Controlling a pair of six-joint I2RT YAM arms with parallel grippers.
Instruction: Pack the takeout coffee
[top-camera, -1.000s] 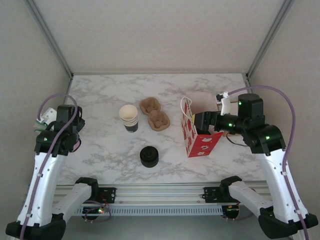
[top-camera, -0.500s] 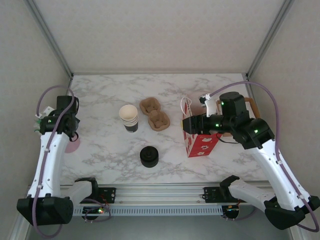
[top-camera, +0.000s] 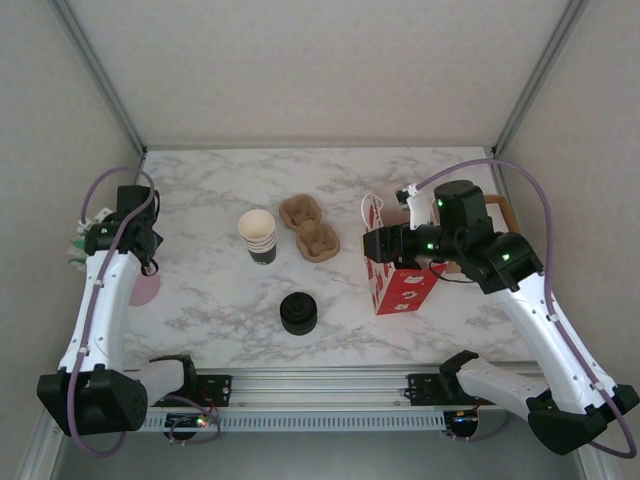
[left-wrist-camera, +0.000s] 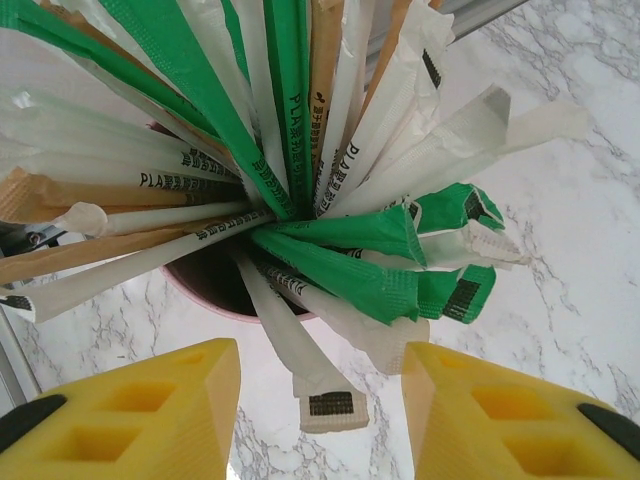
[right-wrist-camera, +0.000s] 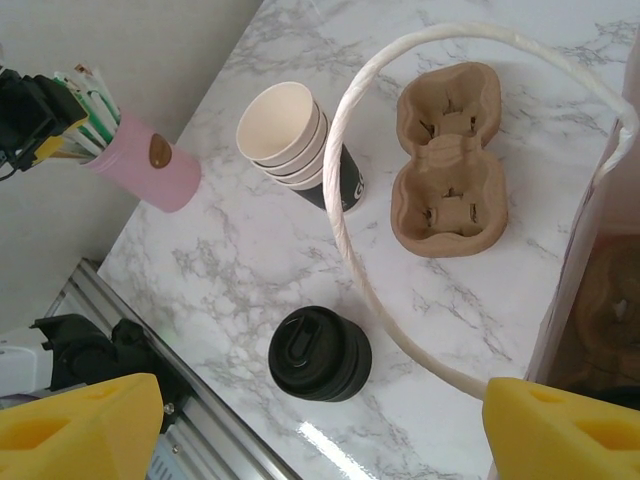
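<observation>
The takeout coffee is partly in view inside the paper bag. My left gripper (left-wrist-camera: 320, 400) (top-camera: 143, 262) hangs open over a pink cup (left-wrist-camera: 215, 305) (top-camera: 146, 290) full of wrapped straws (left-wrist-camera: 300, 150) at the table's left edge. The flat end of a white-wrapped straw (left-wrist-camera: 330, 405) lies in the gap between the yellow fingers, touching neither. My right gripper (right-wrist-camera: 320, 430) (top-camera: 372, 245) is wide open and empty above the mouth of a red patterned paper bag (top-camera: 398, 285), whose white rope handle (right-wrist-camera: 381, 311) loops across the right wrist view.
A stack of lidless cream-rimmed cups (top-camera: 258, 236) (right-wrist-camera: 290, 135) stands left of centre. A brown pulp cup carrier (top-camera: 310, 227) (right-wrist-camera: 448, 160) lies beside it. A squat black stack of lids (top-camera: 298, 313) (right-wrist-camera: 320, 353) sits near the front. Something brown (right-wrist-camera: 600, 310) shows inside the bag.
My left gripper has swung back over the straw cup and its jaws have narrowed. My right gripper has moved left, over the top of the bag.
</observation>
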